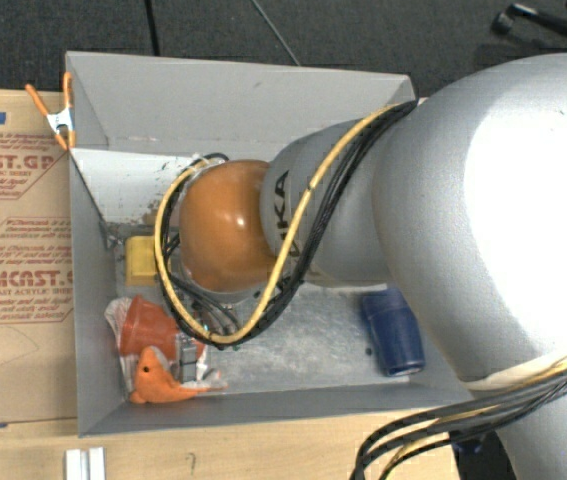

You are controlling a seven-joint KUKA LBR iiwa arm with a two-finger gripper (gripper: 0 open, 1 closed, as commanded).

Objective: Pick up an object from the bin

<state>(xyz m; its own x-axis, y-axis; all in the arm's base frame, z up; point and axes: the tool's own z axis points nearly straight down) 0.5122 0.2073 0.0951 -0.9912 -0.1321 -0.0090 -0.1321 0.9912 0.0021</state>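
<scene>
My gripper point(192, 356) reaches down into the bin's front left corner, mostly hidden under the wrist. Just left of it lies an orange cup-shaped thing point(144, 326) in clear crinkled wrapping. A small orange toy-like piece point(157, 379) lies right below the gripper's tip, close to it or touching it; I cannot tell which. A yellow block point(141, 259) rests against the left wall, a little farther back.
A dark blue cylinder point(392, 330) lies on the bin floor at the right, half under the arm. The arm and its orange wrist cover hide the middle of the bin. The left and front walls stand close to the gripper.
</scene>
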